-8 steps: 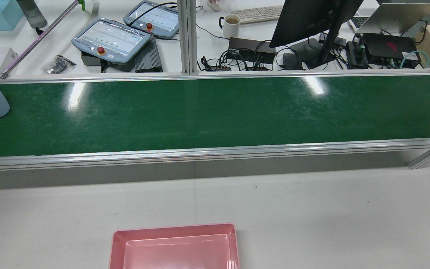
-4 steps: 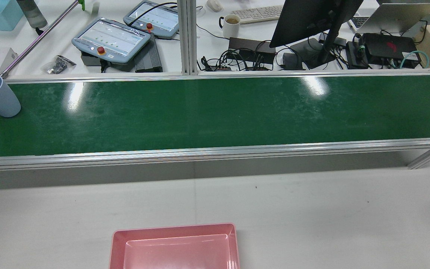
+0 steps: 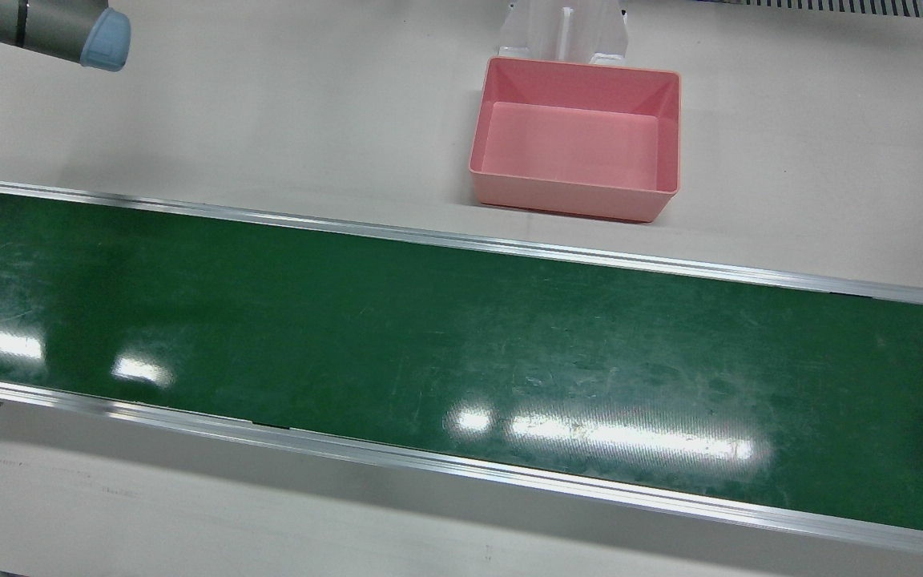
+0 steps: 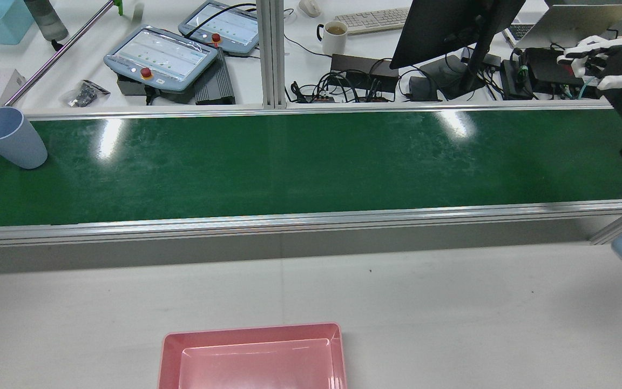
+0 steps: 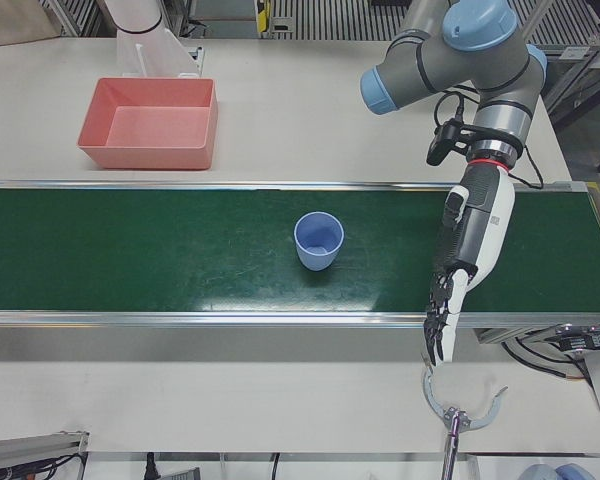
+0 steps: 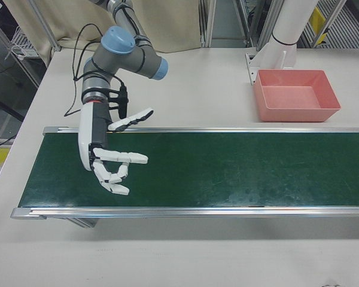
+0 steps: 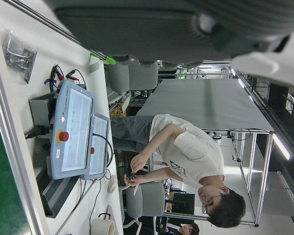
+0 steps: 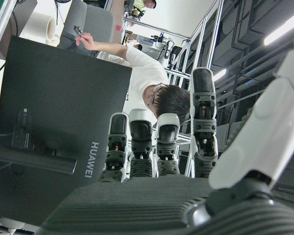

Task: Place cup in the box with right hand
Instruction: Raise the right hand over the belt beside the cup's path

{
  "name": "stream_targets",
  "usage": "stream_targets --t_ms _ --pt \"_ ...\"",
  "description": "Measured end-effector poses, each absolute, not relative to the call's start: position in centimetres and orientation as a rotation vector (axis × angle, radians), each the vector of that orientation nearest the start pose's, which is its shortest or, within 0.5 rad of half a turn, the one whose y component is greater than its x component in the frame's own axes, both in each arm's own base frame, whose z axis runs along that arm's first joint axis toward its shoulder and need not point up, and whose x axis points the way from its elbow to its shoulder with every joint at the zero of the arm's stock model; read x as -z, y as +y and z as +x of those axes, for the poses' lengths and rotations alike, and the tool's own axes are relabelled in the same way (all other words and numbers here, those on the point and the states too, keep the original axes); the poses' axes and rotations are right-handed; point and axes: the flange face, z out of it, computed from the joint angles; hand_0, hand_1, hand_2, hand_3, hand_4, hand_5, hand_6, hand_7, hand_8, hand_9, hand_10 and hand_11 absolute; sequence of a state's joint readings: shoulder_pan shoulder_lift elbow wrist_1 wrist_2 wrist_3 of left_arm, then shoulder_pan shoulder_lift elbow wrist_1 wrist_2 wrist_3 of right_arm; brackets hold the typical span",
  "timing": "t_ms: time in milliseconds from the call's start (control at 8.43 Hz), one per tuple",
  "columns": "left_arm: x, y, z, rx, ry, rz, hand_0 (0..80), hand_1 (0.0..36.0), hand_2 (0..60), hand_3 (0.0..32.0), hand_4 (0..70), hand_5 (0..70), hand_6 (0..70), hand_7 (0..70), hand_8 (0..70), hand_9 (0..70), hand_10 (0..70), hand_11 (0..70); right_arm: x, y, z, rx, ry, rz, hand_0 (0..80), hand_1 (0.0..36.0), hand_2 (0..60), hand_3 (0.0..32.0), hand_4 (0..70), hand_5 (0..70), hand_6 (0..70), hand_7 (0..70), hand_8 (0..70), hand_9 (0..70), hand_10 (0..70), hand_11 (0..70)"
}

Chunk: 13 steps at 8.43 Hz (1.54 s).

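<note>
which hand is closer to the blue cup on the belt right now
Left. The left hand hangs just past the belt's side edge, on the same half as the blue cup. The right hand is open above the opposite end of the green belt, far from the cup.

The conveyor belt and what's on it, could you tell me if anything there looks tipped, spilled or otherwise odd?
Nothing stands out. The blue cup stands upright and empty on the green belt, and the pink box sits square and empty beside it.
</note>
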State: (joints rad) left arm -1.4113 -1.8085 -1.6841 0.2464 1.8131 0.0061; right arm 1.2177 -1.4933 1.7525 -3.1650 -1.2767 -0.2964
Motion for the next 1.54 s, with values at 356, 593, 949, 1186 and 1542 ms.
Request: stream_targets --t_ms 356,593,949,1186,1542 --pt "-53.0 -58.5 -1.7 1.886 2.103 -0.395 0.0 0.0 0.0 0.0 0.0 0.0 0.0 0.0 0.0 0.0 0.0 0.0 -51.1 -54.1 -12.5 2.053 2.505 -0.225 48.7 2.9 0.0 0.0 59.0 4.9 32.5 70.0 36.1 60.2 13.7 19.8" --pt "-53.0 -58.5 -1.7 1.886 2.103 -0.394 0.0 0.0 0.0 0.0 0.0 0.0 0.0 0.0 0.0 0.0 0.0 0.0 -48.0 -52.4 -16.0 2.105 2.450 -0.251 44.7 11.2 23.6 0.0 45.5 4.1 31.7 70.0 33.0 56.6 11.1 16.0" --pt "-52.9 -58.5 -1.7 1.885 2.103 -0.395 0.0 0.0 0.0 0.0 0.0 0.0 0.0 0.0 0.0 0.0 0.0 0.0 -44.6 -52.2 -19.1 2.191 2.405 -0.323 45.8 12.8 26.8 0.0 49.9 4.0 31.4 70.0 31.8 55.3 9.8 14.1" --pt "-52.9 -58.5 -1.7 1.885 2.103 -0.395 0.0 0.0 0.0 0.0 0.0 0.0 0.0 0.0 0.0 0.0 0.0 0.0 -42.3 -52.2 -21.4 2.178 2.394 -0.358 45.7 12.8 27.0 0.0 51.1 4.0 31.5 70.0 31.9 55.4 10.2 14.5" --pt "-53.0 -58.5 -1.7 1.885 2.103 -0.395 0.0 0.0 0.0 0.0 0.0 0.0 0.0 0.0 0.0 0.0 0.0 0.0 -40.2 -51.9 -26.2 2.161 2.391 -0.345 28.5 3.1 16.0 0.0 44.8 1.5 29.7 70.0 31.7 55.9 8.6 11.5"
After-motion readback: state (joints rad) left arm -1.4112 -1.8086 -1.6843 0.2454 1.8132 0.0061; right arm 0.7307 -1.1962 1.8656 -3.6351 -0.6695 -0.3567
